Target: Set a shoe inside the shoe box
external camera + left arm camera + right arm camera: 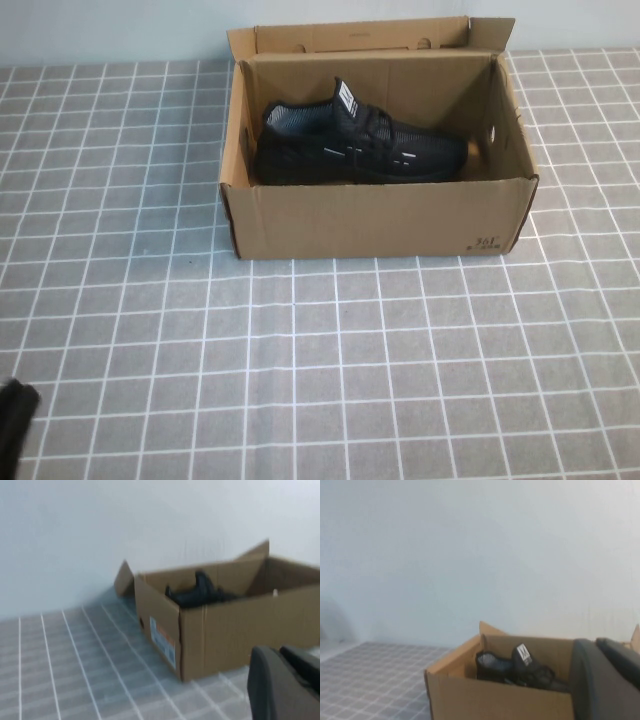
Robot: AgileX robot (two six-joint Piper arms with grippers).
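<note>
The brown cardboard shoe box (375, 215) stands open at the far middle of the table, its flap lid (360, 37) tipped back. The black sneaker (360, 147) lies inside on the box floor, toe to the right, white tongue label up. It also shows inside the box in the left wrist view (197, 594) and the right wrist view (515, 667). My left gripper (280, 650) is shut and empty, well away from the box near the table's front left. My right gripper (595, 642) is shut and empty, in front of the box and out of the high view.
A grey tablecloth with a white grid (330, 370) covers the table. A dark part of my left arm (15, 425) shows at the front left corner. A pale wall (470, 555) rises behind the box.
</note>
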